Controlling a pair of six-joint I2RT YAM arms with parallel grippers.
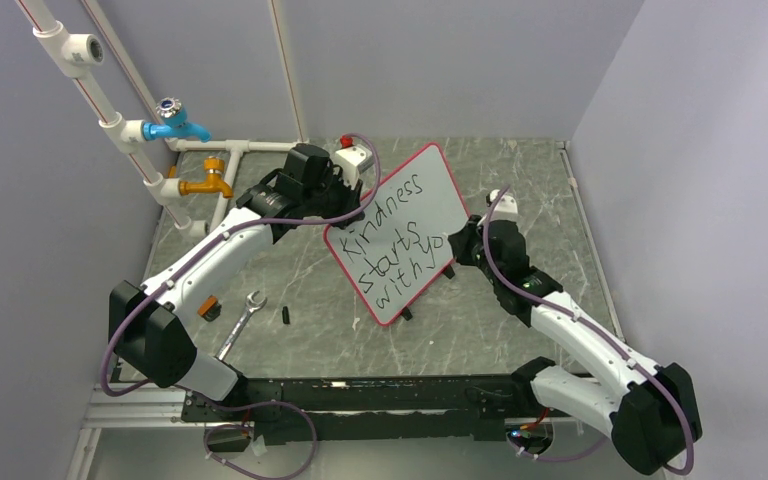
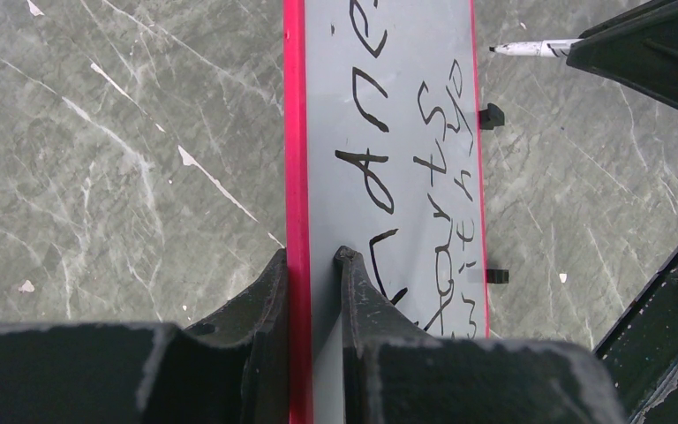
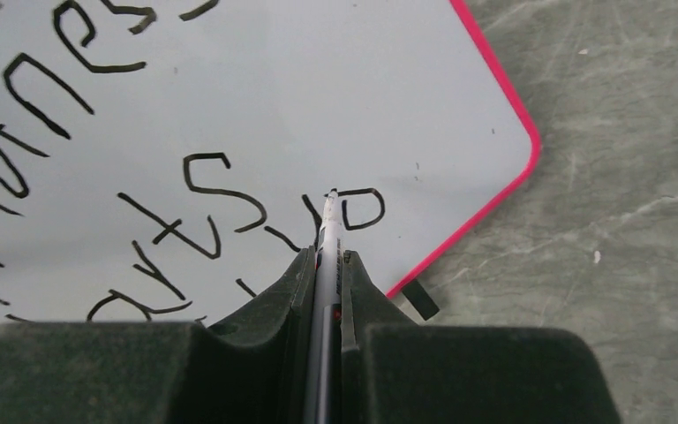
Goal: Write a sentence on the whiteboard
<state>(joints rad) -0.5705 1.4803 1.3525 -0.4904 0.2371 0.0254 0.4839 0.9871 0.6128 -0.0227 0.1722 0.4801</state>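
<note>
1. Clearances: the whiteboard [image 1: 442, 188] stands near the middle of the table [image 1: 530, 330], turned on a diagonal. Bare table surface lies to its right and in front of it. White pipes [image 1: 120, 130] carrying a blue tap [image 1: 176, 123] and a yellow tap [image 1: 210, 184] fill the back-left corner. A wrench [image 1: 241, 323] lies at the near left, well apart from the board. Plain walls close the left, rear and right sides.
2. Materials: the table is grey and stone-patterned with pale veins. The board is flat, smooth and white, with a thin red rim and rounded corners. Small black feet [image 1: 407, 314] project at its lower edge.
3. Left gripper [image 2: 313, 263]: clamped on the board's upper-left edge, with one finger on each face and the red rim between them.
4. Right gripper [image 3: 327, 261]: closed on a slim white marker [image 3: 327, 234]. The black tip points at the board just beside the last letter. Contact cannot be confirmed.
5. The sentence [image 1: 392, 240]: thin black handwritten letters in three slanted lines, reading "Kindness", "starts", "with yo".
</note>
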